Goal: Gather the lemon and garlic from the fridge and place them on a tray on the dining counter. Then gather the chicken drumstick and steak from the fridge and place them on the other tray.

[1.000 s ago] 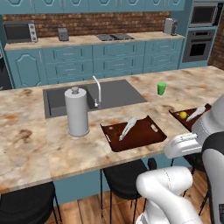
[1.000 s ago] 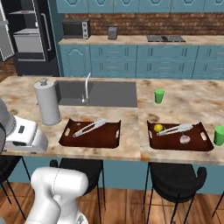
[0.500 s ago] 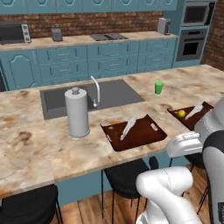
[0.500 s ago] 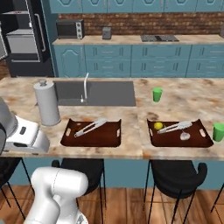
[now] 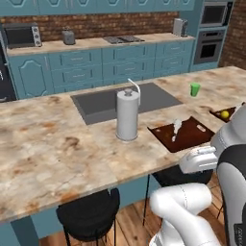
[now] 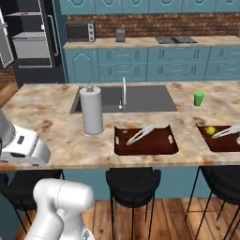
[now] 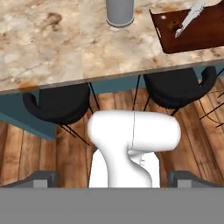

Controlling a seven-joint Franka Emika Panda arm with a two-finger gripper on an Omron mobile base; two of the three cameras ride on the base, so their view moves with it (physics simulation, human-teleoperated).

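- We see the dining counter (image 6: 56,136) running across both base views, with its inset sink (image 6: 140,98) behind a paper-towel roll (image 6: 92,110).
- The lemon (image 6: 211,130) already lies on the far tray (image 6: 220,143), at its left end and next to pale tongs; we judge this tray to be the produce tray.
- We cannot make out the garlic in any view, so whether it is delivered is unsettled.
- The near tray (image 6: 146,142) holds a second pair of tongs (image 6: 140,135) and the drumstick; we take it to be reserved for the steak and drumstick, though the steak is not visible.
- The fridge (image 6: 33,42) stands at the far left with a door swung open and shelves exposed, presumably left so for further retrievals.
- The gripper (image 7: 113,180) is released, its two tips set wide at the bottom corners of the hand view with nothing between them; it points down toward the floor and the stools (image 7: 59,105), out past the counter's front edge.
- A green cup (image 6: 198,98) stands well apart from both trays.
- Open room: the counter's left stretch is bare, and we judge the way to the fridge to lie leftward along the stool-lined front edge.
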